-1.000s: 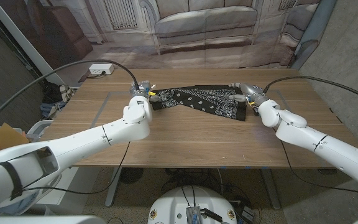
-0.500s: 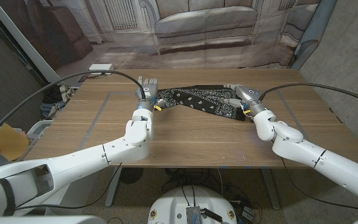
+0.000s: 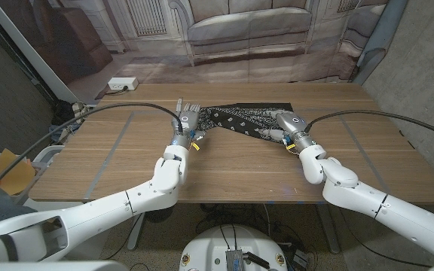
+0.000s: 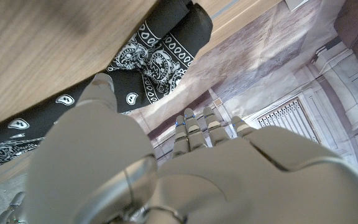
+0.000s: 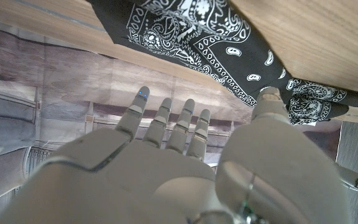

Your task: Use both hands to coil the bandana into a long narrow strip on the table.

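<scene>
- Black paisley bandana [image 3: 243, 120] is lying bunched on the table's [image 3: 239, 169] far middle.
- Left hand [image 3: 187, 119] is sitting at its left end, fingers [image 4: 191, 127] straight, close together, holding nothing.
- Right hand [image 3: 286, 124] is sitting at its right end, fingers [image 5: 169, 121] slightly spread.

Grey sofa [image 3: 249, 22] behind the wooden table [image 3: 232, 162], white power strip [image 3: 122, 83] on the table's far left corner.

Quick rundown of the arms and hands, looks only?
Both arms are glossy white rounded shells with dark seams at the joints. Left hand and right hand are grey metallic, with yellow tags at the wrists. A black cable loops to the left wrist, another to the right.
</scene>
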Motion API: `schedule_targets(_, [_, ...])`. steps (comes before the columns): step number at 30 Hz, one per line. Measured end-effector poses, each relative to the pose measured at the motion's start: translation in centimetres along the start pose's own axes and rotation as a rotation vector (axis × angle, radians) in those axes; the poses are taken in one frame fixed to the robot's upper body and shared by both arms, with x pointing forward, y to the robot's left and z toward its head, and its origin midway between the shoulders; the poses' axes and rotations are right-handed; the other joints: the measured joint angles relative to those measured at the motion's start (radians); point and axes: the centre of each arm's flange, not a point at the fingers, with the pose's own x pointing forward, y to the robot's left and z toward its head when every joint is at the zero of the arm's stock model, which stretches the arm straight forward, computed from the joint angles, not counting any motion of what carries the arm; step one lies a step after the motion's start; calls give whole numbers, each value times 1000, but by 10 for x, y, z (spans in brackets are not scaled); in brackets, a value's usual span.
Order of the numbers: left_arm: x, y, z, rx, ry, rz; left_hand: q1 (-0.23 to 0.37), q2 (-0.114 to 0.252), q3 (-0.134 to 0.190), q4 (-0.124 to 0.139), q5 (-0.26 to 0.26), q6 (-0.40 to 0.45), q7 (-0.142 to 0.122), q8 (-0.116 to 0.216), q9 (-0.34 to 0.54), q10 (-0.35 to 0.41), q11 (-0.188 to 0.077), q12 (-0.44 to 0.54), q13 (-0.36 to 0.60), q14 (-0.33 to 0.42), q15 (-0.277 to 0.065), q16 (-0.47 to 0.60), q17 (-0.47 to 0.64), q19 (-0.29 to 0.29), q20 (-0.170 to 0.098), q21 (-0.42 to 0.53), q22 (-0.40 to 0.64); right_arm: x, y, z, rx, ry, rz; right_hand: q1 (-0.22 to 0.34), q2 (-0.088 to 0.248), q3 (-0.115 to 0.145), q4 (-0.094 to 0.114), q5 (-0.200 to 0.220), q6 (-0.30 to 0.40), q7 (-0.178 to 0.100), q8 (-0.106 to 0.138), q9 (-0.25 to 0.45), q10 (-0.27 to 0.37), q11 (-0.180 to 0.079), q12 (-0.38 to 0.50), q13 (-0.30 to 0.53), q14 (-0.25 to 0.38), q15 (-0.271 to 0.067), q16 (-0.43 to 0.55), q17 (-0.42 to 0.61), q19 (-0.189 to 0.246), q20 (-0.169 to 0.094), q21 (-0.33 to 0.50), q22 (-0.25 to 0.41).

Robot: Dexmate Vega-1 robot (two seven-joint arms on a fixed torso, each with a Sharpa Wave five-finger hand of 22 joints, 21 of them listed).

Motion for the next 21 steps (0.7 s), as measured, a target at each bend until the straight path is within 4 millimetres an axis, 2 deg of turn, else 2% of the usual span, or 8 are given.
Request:
schedule_targets(3, [0, 2, 4, 5, -24, 13, 11, 10, 3, -3, 0, 9, 2, 0, 0, 14, -3, 4, 0, 11, -1, 0, 0, 0, 0, 6, 0, -2, 4, 5, 6, -6, 7, 0, 0, -6, -6, 6, 3, 0, 0, 0, 5, -5, 8, 0, 5, -5, 0, 0, 0, 0, 0, 0])
schedule_targets(5, [-2, -12, 2, 14, -12, -8, 25, 8, 4, -11, 0, 16, 2, 0, 0, 23, -2, 4, 0, 13, -2, 0, 0, 2, -2, 6, 0, -2, 6, 6, -25, -3, 9, 0, 0, -6, -6, 6, 3, 0, 0, 0, 5, -5, 8, 0, 4, -4, 0, 0, 0, 0, 0, 0])
schedule_targets(7, [-1, -10, 4, 16, -24, 0, 29, 10, 5, -13, 0, 21, 0, 0, 0, 32, -4, 7, 0, 20, -2, 0, 0, 2, -2, 6, 0, -3, 9, 7, -24, -4, 15, 4, -4, -6, -6, 8, 6, -3, 0, 0, 5, -5, 8, 0, 10, -10, 0, 0, 0, 0, 0, 0])
schedule_targets(8, [-1, -9, 6, 18, -36, 10, 29, 10, 6, -15, 0, 25, -3, 0, 1, 36, -3, 8, 0, 26, -1, 0, 0, 5, -4, 6, 0, -4, 13, 8, -23, -5, 21, 4, -4, -6, -6, 10, 6, -4, 0, 0, 7, -7, 8, 0, 10, -10, 0, 0, 4, 3, 0, 0])
schedule_targets(9, [-1, -20, 2, 25, -17, -6, 37, 18, 8, -16, 0, 28, 1, 1, 2, 39, -1, 8, 0, 29, -4, 0, 0, 11, -4, 6, 0, -4, 11, 8, -53, -4, 8, 8, -8, -6, -6, 10, 6, -4, 0, 0, 9, -9, 8, 0, 13, -13, 0, 0, 6, 2, 2, 0])
schedule_targets(21, [2, -33, 5, 24, -31, 23, 46, 27, 12, -20, 0, 40, -5, 6, 3, 61, -7, 8, 0, 46, 0, 0, 0, 18, -7, 6, 0, -2, 23, 9, -125, -8, -13, 49, -4, 7, -18, 17, 2, -7, 0, 0, 9, -16, 8, 0, 24, -24, 0, -5, 50, -1, 13, 0])
